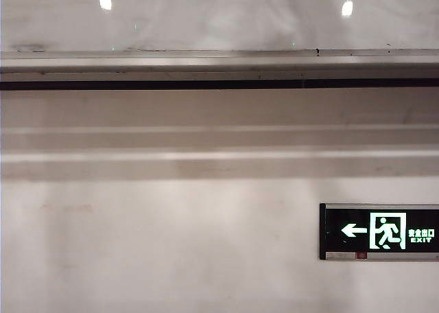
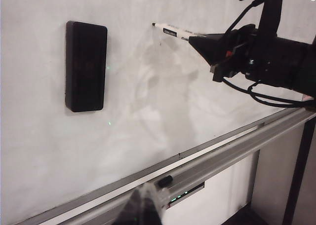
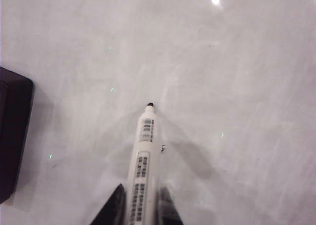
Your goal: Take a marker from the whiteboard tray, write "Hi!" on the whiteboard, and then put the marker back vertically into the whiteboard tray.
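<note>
The marker [image 3: 143, 156] has a white printed barrel and a bare black tip, with no cap on it. My right gripper [image 3: 143, 205] is shut on its barrel. From the left wrist view, the right gripper [image 2: 197, 39] holds the marker [image 2: 170, 31] with its tip at or just off the glossy whiteboard [image 2: 148, 96]; I cannot tell if it touches. The silver whiteboard tray [image 2: 222, 153] runs below the whiteboard. My left gripper [image 2: 143, 207] hangs close over the tray as one blurred dark wedge with no gap. The exterior view shows the whiteboard [image 1: 219, 18] and the tray [image 1: 219, 62], but no gripper.
A black eraser [image 2: 86, 66] sticks to the whiteboard beside the marker tip, and the right wrist view catches the eraser [image 3: 12, 136] at its edge. A small black cap-like piece [image 2: 165, 180] lies in the tray. An exit sign [image 1: 378, 231] hangs on the wall below.
</note>
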`<state>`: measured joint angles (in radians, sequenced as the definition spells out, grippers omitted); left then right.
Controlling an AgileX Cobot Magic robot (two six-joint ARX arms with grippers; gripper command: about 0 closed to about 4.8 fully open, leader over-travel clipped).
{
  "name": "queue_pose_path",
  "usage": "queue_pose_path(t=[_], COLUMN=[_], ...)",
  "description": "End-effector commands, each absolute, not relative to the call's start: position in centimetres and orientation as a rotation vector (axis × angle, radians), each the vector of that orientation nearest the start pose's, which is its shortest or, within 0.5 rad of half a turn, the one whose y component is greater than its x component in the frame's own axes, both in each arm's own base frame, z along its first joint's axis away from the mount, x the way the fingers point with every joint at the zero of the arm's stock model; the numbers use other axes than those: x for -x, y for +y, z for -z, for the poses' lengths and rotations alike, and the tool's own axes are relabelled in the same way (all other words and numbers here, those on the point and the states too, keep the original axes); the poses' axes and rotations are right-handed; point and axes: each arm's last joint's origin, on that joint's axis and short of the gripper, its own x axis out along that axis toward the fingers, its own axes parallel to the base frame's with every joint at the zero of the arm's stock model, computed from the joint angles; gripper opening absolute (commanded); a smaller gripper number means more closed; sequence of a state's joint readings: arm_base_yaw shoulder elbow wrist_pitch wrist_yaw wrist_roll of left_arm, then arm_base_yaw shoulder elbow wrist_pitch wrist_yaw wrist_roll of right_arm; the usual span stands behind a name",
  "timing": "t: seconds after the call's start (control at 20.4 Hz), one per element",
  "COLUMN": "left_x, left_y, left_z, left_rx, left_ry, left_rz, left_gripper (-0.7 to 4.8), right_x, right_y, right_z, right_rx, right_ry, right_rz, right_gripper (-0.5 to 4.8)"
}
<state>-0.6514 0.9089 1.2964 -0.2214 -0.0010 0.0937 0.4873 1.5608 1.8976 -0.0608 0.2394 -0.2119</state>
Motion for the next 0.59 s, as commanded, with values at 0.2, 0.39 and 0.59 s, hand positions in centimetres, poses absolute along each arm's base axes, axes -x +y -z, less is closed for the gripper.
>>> queue_pose_path(t=[0.2, 0.39, 0.59], left_x=[-12.4, -12.4, -12.4], left_y=[-9.4, -9.4, -9.5], left_z=[-47.9, -47.9, -47.9], left_rx=[-0.033, -0.033, -0.034], left_ry=[-0.211, -0.212, -0.211], left_rz=[0.645, 0.645, 0.644], left_gripper=[-0.05, -0.05, -0.05], right_x=[-28.9, -29.0, -29.1], right_y=[14.5, 14.6, 14.6], right_z=[-52.6, -51.8, -51.0], right_rx=[0.135, 0.165, 0.194], right_ry=[-0.233, -0.152, -0.069], right_rz=[-0.212, -0.212, -0.212], right_gripper=[-0.02, -0.02, -0.02])
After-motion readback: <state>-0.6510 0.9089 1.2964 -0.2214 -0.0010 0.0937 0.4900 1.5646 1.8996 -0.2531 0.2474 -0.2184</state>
